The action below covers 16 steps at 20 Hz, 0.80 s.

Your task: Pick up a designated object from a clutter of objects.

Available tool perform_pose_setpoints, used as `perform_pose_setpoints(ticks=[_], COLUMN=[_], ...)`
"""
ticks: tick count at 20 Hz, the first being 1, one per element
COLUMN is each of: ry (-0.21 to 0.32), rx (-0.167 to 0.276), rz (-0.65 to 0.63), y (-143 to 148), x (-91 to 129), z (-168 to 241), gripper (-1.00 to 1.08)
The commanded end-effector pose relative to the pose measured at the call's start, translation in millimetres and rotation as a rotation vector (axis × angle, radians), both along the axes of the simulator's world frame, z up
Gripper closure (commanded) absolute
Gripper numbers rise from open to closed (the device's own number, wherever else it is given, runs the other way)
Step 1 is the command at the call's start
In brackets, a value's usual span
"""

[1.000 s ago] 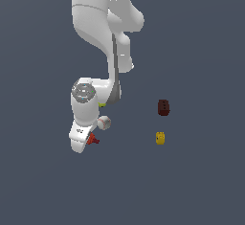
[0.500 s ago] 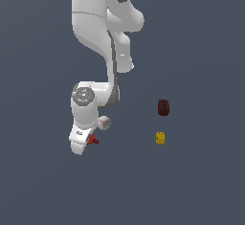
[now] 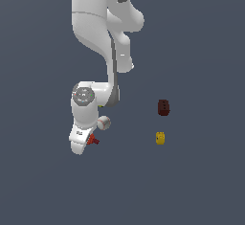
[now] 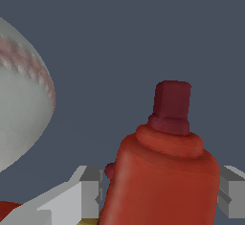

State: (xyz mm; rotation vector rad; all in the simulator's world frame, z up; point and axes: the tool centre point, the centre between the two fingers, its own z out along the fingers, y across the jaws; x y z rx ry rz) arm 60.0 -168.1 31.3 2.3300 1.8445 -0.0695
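Red bottle (image 4: 165,171) sits between the lowered hand (image 4: 160,193)'s spread fingers (image 4: 88,190), beside the baseball (image 4: 21,95).

A plain, flat, dark slate-grey ground (image 3: 201,181) fills both views, evenly lit, with no walls, furniture or windows visible.

One bottle (image 3: 94,140), one baseball (image 3: 104,122), one brown block (image 3: 163,107), one yellow piece (image 3: 161,138).

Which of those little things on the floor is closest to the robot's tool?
The red bottle. The wrist view shows it between the tool's fingers, whereas the white baseball sits just beside, and the dark brown block and yellow piece lie apart.
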Motion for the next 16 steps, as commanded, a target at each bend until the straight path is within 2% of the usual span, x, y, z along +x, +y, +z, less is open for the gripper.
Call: perform_pose_setpoints(ticks=[1,8,16], ry=[-0.001,0.000,0.001], rx=[0.000,0.000,0.002], rz=[0.000,0.001,0.003], y=[1,15,46], x=[1,8,25], z=[3,32,99], gripper=[1.08,1.08,1.08])
